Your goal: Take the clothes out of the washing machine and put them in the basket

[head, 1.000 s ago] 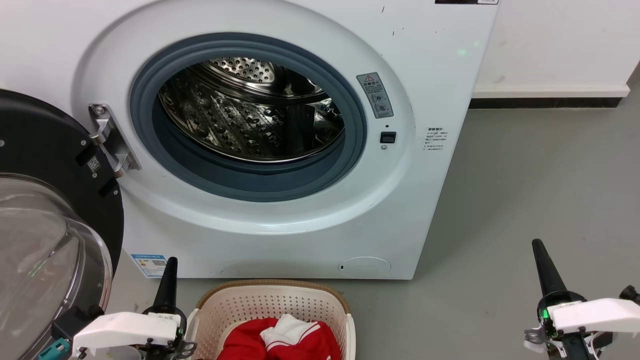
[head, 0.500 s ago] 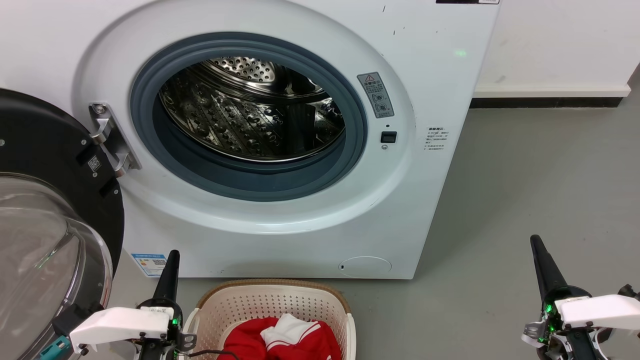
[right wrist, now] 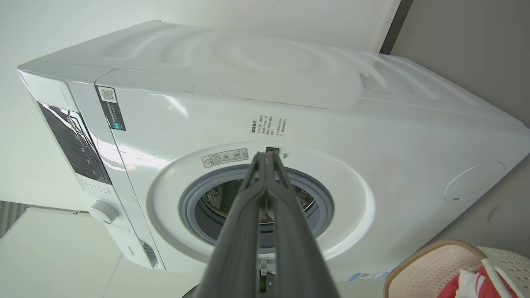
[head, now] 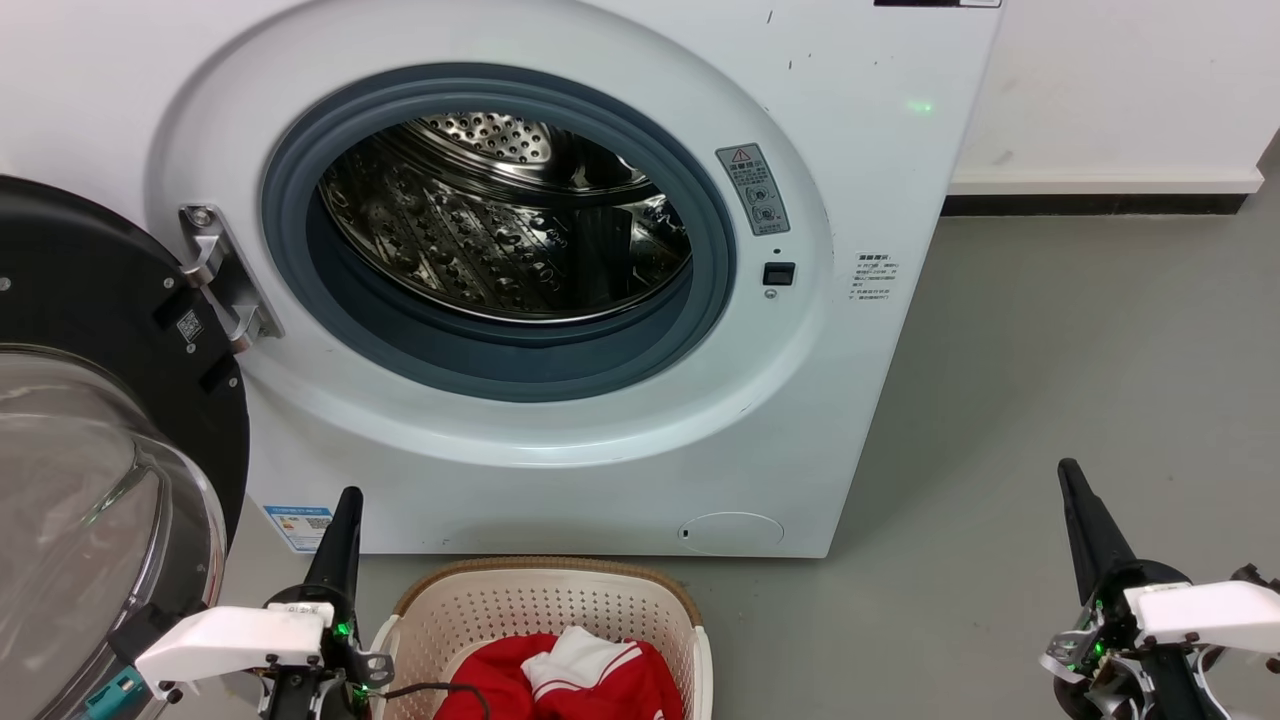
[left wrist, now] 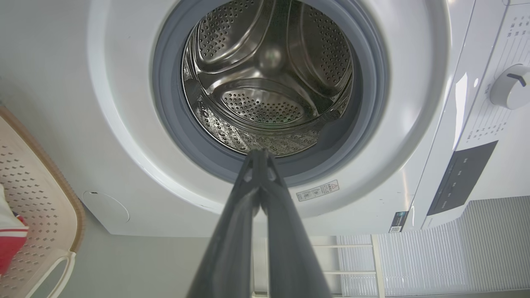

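Here, left gripper (head: 349, 495) and right gripper (head: 1067, 468), both pinched together empty, flank the basket (head: 545, 568).

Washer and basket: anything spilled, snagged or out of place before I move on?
Nothing stands out. The drum shows bare steel, the clothes sit inside the basket with nothing draped over its visible rim, and the door hangs open at left. Only a few small dark scuffs mark the washer front.
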Controlling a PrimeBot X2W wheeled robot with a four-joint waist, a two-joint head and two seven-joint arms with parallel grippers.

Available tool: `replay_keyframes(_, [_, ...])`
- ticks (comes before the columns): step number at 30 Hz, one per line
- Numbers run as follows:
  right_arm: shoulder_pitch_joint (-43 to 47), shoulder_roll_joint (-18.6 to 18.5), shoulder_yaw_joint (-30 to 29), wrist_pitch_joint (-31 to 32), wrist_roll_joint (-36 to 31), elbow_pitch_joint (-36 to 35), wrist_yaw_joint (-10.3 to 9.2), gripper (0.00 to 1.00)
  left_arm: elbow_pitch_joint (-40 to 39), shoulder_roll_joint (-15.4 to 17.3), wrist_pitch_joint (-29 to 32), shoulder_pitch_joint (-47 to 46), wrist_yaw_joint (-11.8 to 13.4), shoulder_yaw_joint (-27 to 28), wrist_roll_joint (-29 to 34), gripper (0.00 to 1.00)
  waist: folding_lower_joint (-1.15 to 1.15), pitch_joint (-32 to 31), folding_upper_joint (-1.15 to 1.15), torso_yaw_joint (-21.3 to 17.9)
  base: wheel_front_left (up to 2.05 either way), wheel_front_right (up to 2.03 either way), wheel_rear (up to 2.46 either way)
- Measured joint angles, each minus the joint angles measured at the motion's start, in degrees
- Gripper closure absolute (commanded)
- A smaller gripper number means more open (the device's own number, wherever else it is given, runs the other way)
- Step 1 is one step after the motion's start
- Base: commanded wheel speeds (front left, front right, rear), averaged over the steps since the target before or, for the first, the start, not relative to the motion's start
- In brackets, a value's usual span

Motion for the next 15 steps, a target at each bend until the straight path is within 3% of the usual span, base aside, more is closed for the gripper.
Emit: replay_keyframes(15, [-1.1,0.0,-0.2,1.7,6.5,0.6,0.00,1.00,0.4,0.0,1.5,-0.9,-0.4,0.2,-6.5,1.00,0.00,0.1,0.00,0.1,0.00,0.00,0.00])
